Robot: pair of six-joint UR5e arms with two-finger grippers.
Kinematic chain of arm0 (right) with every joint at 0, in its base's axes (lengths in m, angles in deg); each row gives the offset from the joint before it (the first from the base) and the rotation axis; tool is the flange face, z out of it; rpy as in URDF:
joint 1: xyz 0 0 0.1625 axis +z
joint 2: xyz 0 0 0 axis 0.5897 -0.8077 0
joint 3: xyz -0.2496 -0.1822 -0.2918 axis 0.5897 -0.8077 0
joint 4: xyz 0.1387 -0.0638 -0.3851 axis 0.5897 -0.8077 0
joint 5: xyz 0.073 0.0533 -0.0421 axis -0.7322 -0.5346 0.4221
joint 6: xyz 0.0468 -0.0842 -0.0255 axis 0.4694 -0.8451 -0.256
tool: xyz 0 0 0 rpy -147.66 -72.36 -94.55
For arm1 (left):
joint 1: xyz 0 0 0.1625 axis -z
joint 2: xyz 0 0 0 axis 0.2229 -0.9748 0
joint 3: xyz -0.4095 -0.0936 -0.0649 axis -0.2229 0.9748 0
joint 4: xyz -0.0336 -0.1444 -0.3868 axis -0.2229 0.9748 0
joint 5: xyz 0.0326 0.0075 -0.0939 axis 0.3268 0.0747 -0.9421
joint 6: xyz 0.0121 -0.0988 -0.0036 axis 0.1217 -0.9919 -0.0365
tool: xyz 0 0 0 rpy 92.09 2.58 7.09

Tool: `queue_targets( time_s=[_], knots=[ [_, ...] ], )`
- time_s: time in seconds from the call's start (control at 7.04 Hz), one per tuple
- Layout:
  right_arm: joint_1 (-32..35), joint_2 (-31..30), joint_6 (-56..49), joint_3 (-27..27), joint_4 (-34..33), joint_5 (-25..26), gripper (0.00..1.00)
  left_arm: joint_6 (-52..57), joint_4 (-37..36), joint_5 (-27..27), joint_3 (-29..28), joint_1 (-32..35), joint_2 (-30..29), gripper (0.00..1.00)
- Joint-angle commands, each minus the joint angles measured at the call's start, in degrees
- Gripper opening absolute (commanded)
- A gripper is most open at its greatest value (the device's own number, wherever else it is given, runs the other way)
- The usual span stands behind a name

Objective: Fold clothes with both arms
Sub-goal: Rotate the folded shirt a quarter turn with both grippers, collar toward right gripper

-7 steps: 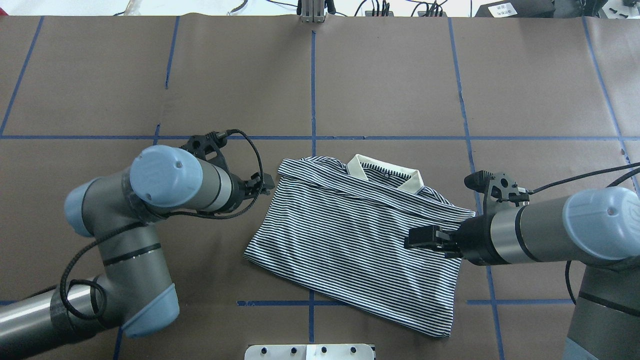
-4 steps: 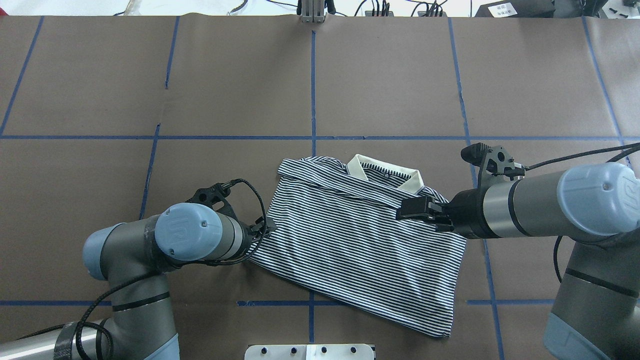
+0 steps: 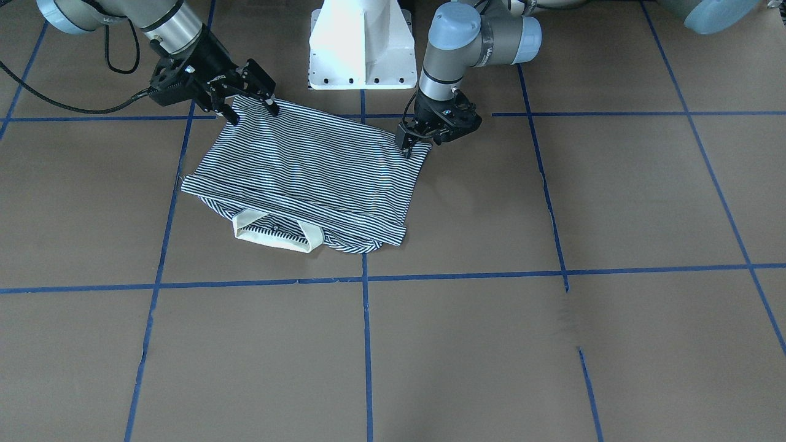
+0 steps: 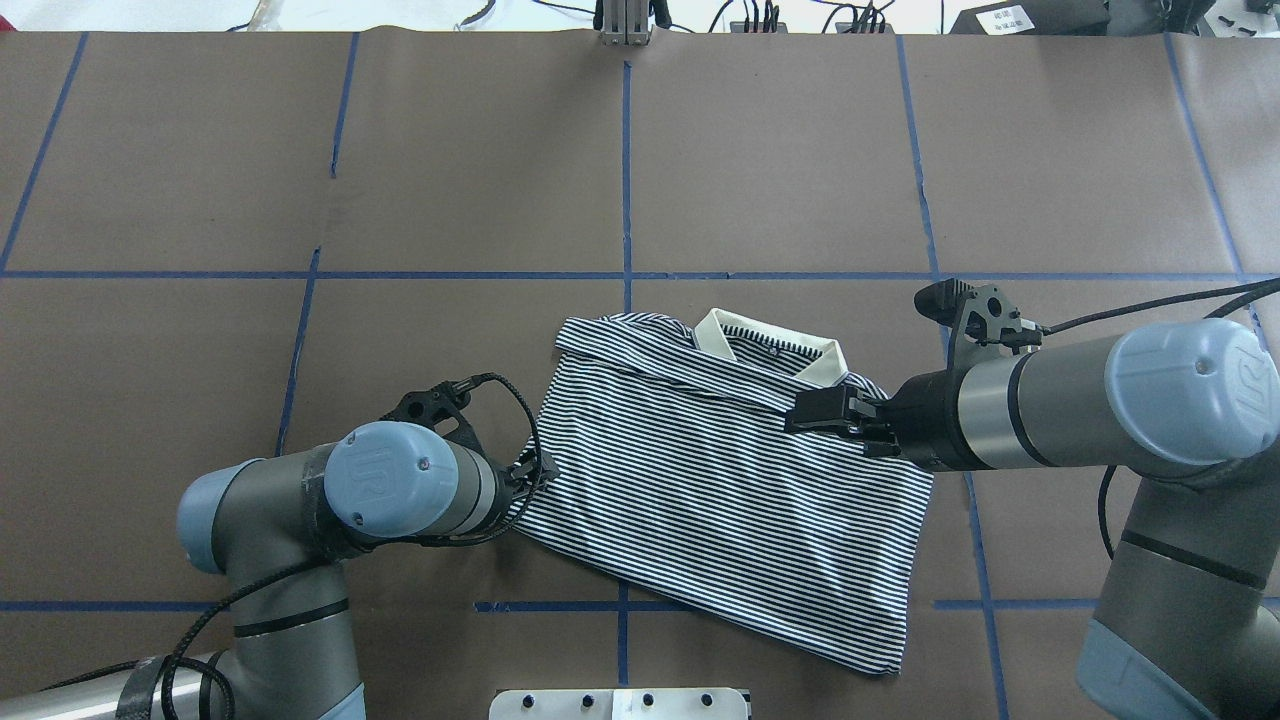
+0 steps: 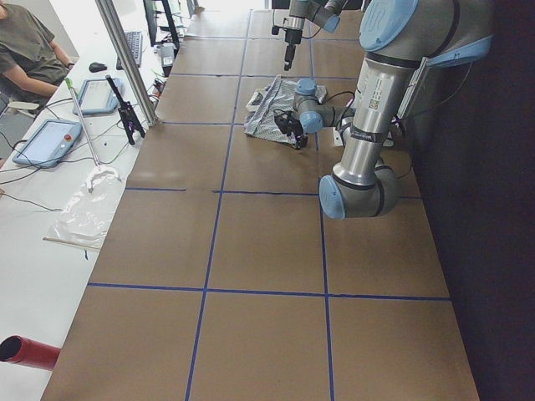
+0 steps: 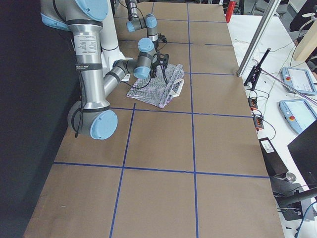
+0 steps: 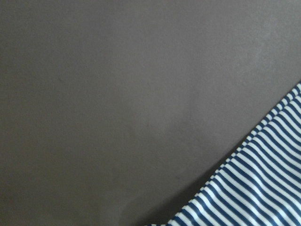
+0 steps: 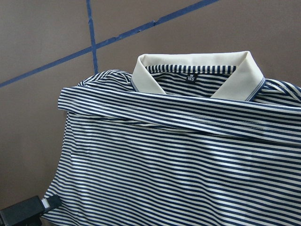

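Front view alone shows right end effector [image 3: 253,115] released over shirt [image 3: 307,166]; left end effector [image 3: 414,142] I can't tell. Both have moved.

Polo shirt [image 8: 164,165] neck label [image 8: 191,77]: "M 165".

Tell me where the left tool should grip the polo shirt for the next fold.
Best take the hem corner of the polo shirt nearest the left tool, coming from the shirt's outer left edge, low over the table: that corner lies flat and uncovered.
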Motion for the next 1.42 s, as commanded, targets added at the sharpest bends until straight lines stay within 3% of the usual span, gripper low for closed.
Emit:
queue_targets(
  time_s=[0.0,0.14,0.28,0.43,0.85,1.28],
  knots=[
    [0.0,0.0,0.0,-0.3,0.0,0.0,1.0,-0.1,0.0,0.1,0.5,-0.5,-0.1,0.6],
    [0.0,0.0,0.0,-0.3,0.0,0.0,1.0,0.0,-0.1,0.1,1.4,-0.5,0.3,0.15],
    [0.0,0.0,0.0,-0.2,0.0,0.0,1.0,0.5,-1.0,0.1,1.7,-0.5,0.4,0.0],
    [0.0,0.1,0.0,0.0,0.1,0.0,1.0,0.9,-5.2,0.0,2.2,-1.2,-0.2,0.0],
    [0.1,0.0,0.0,-0.1,0.0,0.1,1.0,2.1,-7.3,-0.4,4.6,-0.4,-0.1,0.0],
    [0.1,-0.4,0.0,-0.2,0.0,0.1,1.0,10.9,-7.1,0.1,-0.3,8.9,-0.5,0.0]
  ],
)
